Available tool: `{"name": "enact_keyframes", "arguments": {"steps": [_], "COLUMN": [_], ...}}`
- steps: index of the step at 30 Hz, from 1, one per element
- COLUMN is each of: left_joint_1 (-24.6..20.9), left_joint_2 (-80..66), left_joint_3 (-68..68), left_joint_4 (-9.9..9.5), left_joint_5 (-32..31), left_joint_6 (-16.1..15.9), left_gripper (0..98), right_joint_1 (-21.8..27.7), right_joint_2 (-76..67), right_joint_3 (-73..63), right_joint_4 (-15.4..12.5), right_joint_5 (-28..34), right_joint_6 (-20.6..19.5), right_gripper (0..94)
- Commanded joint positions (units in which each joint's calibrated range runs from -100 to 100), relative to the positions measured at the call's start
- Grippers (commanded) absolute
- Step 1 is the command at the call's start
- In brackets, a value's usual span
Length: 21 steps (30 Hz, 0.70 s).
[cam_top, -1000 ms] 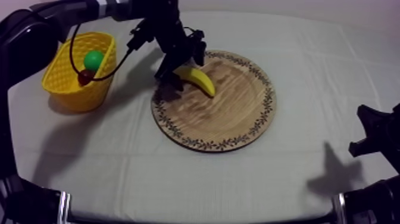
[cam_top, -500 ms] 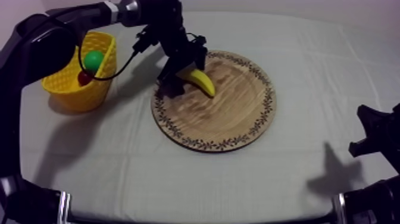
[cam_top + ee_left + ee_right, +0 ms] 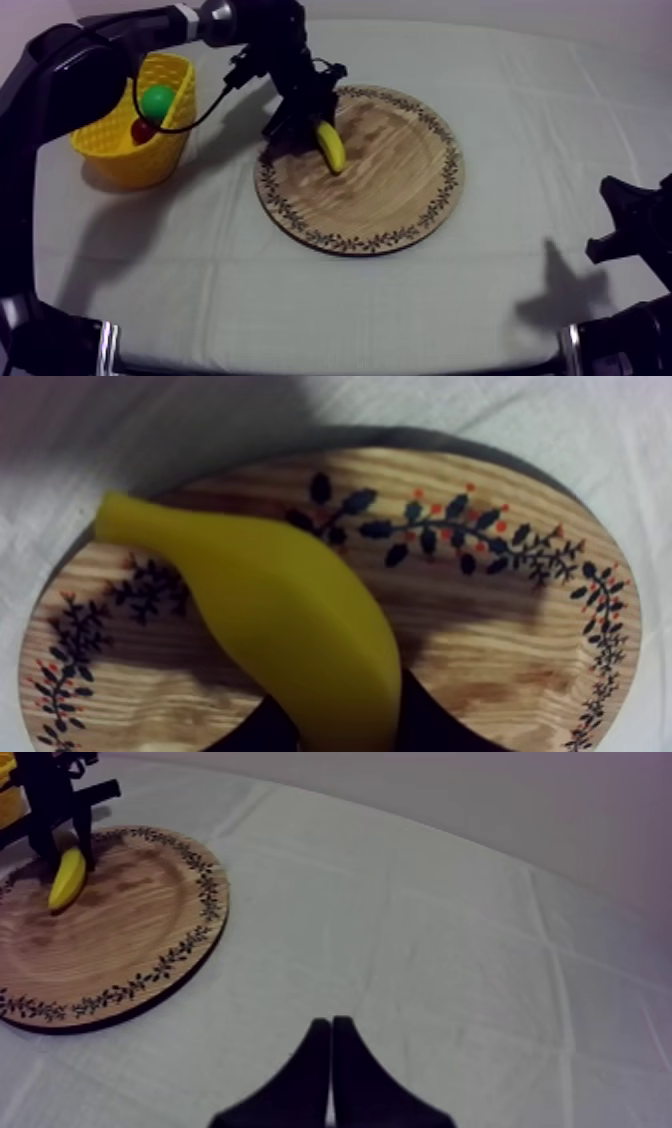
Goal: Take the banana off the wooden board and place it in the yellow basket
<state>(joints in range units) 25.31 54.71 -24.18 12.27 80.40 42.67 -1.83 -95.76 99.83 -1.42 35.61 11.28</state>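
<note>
Two black fingers of my right gripper [image 3: 331, 1024] lie pressed together, a narrow wedge over creased grey-white cloth [image 3: 420, 972] at the right side. Farther in, my left gripper [image 3: 311, 116] pinches the yellow toy banana [image 3: 331, 147] by one end, tip hanging over the round wooden board with patterned rim [image 3: 390, 195]. Beyond stands the yellow lattice basket [image 3: 110, 150], apart from the board, small red fruit [image 3: 143, 130] inside; pale wall [image 3: 520, 812] behind.

Left gripper [image 3: 303, 122] clamped on banana [image 3: 331, 148], over wooden board [image 3: 390, 195] upper-left area. Yellow basket [image 3: 125, 150] left of board, small red fruit [image 3: 143, 130] inside.
</note>
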Motion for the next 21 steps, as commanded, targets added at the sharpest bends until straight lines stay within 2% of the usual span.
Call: {"name": "enact_keyframes", "arguments": {"steps": [1, 10, 21], "left_joint_1": [0.03, -0.10, 1.00], "left_joint_2": [-0.15, -4.16, -16.26], "left_joint_3": [0.15, 1.90, 3.81], "left_joint_4": [-0.34, -1.02, -1.39], "left_joint_5": [0.01, 0.34, 2.90], "left_joint_6": [-0.35, -1.85, -0.14], "left_gripper": [23.1, 20.5, 20.0], "right_joint_1": [-0.01, -0.01, -0.01], "right_joint_2": [0.00, 0.00, 0.00], "right_joint_3": [0.05, 0.05, 0.05], "right_joint_4": [-0.02, -0.02, -0.02], "right_joint_5": [0.03, 0.03, 0.03], "right_joint_6": [-0.02, -0.02, -0.02], "right_gripper": [0.2, 0.2, 0.2]}}
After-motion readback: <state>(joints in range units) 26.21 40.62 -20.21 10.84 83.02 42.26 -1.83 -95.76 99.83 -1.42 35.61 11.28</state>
